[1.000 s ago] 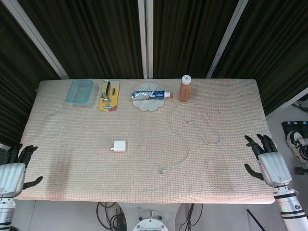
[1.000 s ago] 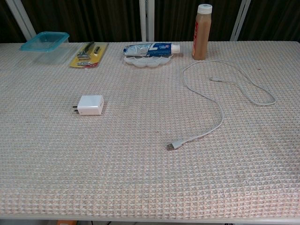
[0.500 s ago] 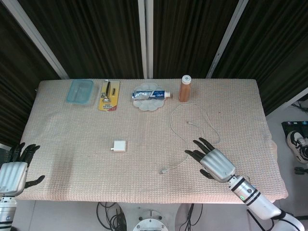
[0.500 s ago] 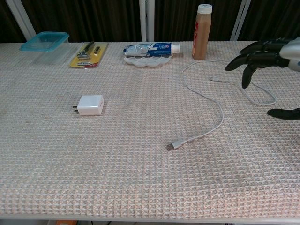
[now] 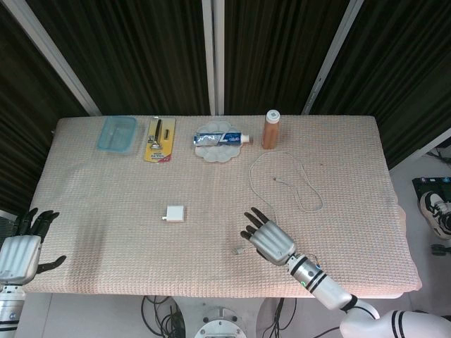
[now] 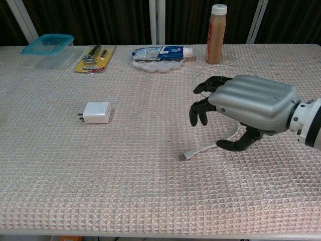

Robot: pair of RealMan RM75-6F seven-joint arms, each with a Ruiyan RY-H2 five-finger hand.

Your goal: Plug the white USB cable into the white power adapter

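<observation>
Since a second ago our right hand (image 6: 248,108) has swung in from the right edge of the table (image 5: 338,211) and now hovers just above the plug end of the white USB cable (image 6: 186,155), while our left hand (image 5: 21,250) has stayed parked off the table's left corner, well away from the cable. The right hand's fingers are apart and gently curved, holding nothing; the left hand's fingers are spread too, with nothing in them. The plug lies flat on the mat just below and left of the right hand's fingertips (image 6: 196,119), its cord running back under the palm and looping away towards the brown bottle (image 6: 214,34) on the far side of the cable. The white power adapter (image 6: 97,112) sits well to the left of the plug, prongs pointing away from it. For this step we judge the aim is a clean pinch on the plug. We want to come down with the thumb on one side and a finger on the other, close behind the metal tip, so that the tip stays free to enter the port. The cord is light and may slide on the waffle mat, so we should close slowly. We cannot tell from here which way up the plug lies.
</observation>
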